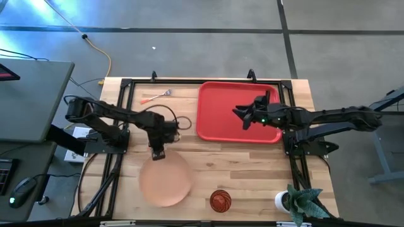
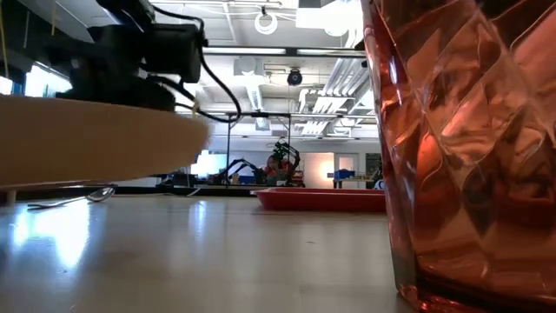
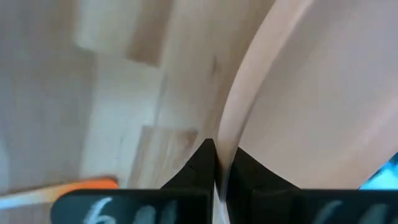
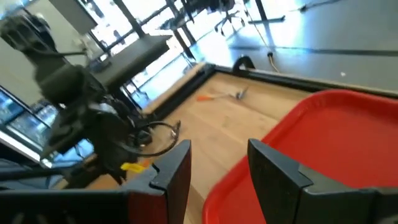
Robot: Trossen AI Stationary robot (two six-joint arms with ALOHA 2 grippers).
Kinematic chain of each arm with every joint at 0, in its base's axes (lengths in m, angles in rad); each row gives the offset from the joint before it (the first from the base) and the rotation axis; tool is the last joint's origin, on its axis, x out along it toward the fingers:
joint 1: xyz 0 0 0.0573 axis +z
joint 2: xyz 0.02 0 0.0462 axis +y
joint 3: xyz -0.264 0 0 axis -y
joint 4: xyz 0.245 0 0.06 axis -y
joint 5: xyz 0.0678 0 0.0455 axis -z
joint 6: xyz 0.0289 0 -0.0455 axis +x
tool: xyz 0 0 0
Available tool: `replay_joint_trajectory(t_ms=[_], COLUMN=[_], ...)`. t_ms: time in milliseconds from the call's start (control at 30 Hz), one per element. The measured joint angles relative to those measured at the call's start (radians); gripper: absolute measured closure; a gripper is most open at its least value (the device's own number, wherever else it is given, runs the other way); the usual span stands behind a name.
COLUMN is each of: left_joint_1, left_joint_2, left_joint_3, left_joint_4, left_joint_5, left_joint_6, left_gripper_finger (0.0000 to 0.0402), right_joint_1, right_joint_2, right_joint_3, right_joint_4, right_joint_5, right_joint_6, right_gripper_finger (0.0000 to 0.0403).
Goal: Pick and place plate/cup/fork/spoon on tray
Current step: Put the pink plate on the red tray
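Light wooden tabletop. Bright red rectangular plastic tray at the far side, nothing on it: no item placed yet. Large round peach plate near front edge; left pincer pressed together on its far rim. Right pincer spread, hovering over tray. Small red-orange translucent cup beside plate. Orange-handled fork far left. Spoon not seen. White pot with green plant at front right, clear of path.
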Motion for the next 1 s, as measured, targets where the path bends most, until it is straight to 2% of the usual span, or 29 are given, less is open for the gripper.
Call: replay_joint_trajectory(t_ms=[200, 333, 400, 533, 700, 800, 900, 1000], left_joint_1=[0.134, 0.217, 0.248, 0.305, 0.358, 0.362, 0.361, 0.361], left_joint_2=[-0.048, -0.049, -0.043, -0.01, 0.095, 0.182, 0.289, 0.391], left_joint_3=[0.005, 0.067, 0.115, 0.219, 0.366, 0.463, 0.557, 0.637], left_joint_4=[0.135, 0.218, 0.267, 0.345, 0.534, 0.63, 0.626, 0.61], left_joint_5=[0.005, 0.001, -0.04, -0.198, -0.342, -0.424, -0.462, -0.448], left_joint_6=[-0.13, -0.182, -0.201, -0.244, -0.37, -0.378, -0.357, -0.349], left_gripper_finger=[0.0394, 0.0393, 0.0394, 0.0394, 0.0394, 0.0394, 0.0394, 0.0394], right_joint_1=[0.0, 0.0, 0.0, 0.0, 0.0, 0.0, 0.001, 0.021], right_joint_2=[-0.079, -0.098, -0.098, -0.097, -0.097, -0.097, -0.097, -0.099], right_joint_3=[0.01, 0.043, 0.068, 0.114, 0.16, 0.188, 0.22, 0.253], right_joint_4=[-0.002, -0.009, -0.027, -0.085, -0.114, -0.121, -0.126, -0.151], right_joint_5=[0.042, 0.045, 0.047, 0.085, 0.087, 0.086, 0.07, 0.064], right_joint_6=[-0.003, -0.024, -0.047, -0.057, -0.066, -0.056, -0.068, -0.113], right_gripper_finger=[0.0253, 0.0253, 0.0253, 0.0253, 0.0253, 0.0253, 0.0253, 0.0253])
